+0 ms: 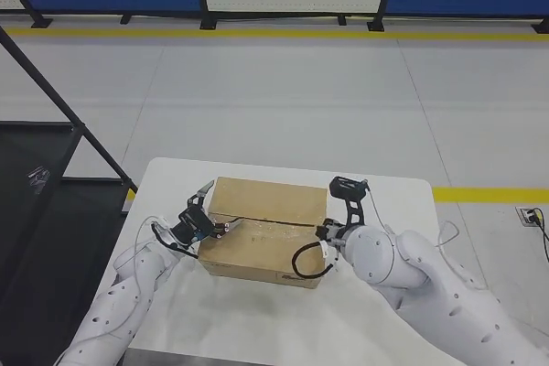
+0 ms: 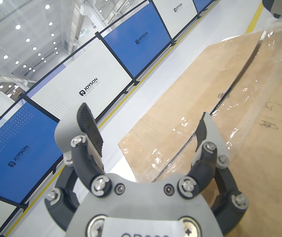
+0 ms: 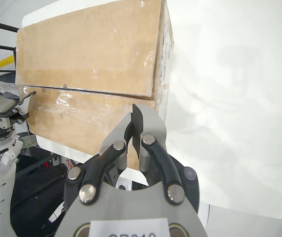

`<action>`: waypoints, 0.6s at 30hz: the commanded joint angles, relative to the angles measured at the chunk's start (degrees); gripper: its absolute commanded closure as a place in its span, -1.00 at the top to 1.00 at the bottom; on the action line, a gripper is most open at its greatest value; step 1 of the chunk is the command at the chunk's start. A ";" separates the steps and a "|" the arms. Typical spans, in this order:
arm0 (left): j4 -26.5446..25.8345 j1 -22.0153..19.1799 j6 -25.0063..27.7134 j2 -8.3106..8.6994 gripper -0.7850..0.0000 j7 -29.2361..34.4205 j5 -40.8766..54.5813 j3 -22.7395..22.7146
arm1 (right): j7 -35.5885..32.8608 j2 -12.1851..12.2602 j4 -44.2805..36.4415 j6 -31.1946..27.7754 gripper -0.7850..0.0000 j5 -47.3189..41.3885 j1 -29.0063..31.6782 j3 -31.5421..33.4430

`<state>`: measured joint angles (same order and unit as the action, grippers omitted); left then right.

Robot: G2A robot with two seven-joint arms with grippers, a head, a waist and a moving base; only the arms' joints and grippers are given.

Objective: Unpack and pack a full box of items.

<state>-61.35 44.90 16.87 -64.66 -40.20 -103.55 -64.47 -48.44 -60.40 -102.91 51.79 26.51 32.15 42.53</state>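
The box (image 1: 261,229) sits closed on the table (image 1: 284,320), its taped flaps meeting at a middle seam. The left gripper (image 2: 144,112) is at the box's left end, spread wide, with one finger (image 2: 201,129) at the seam. The right gripper (image 3: 136,114) hovers by the right end, pressed together and holding nothing.

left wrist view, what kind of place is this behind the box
Probably a factory or warehouse-style test hall: blue and white perforated partition panels fence the area, a yellow floor line runs along their base, and the high white ceiling carries rows of round lights.
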 commanded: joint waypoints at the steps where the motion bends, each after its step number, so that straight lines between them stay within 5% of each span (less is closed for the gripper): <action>1: 0.04 -0.01 -0.21 -0.03 1.00 -0.07 0.05 0.00 | 2.09 -0.07 -0.85 -0.82 -1.00 0.46 0.75 0.50; 18: 0.12 0.26 -0.50 0.05 1.00 -0.22 0.31 -0.88 | 14.71 -1.71 -4.99 -6.47 -1.00 1.25 5.17 3.82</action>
<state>-61.17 45.12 16.39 -64.62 -40.42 -103.23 -65.27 -34.38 -62.00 -107.64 45.76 27.76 37.11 46.31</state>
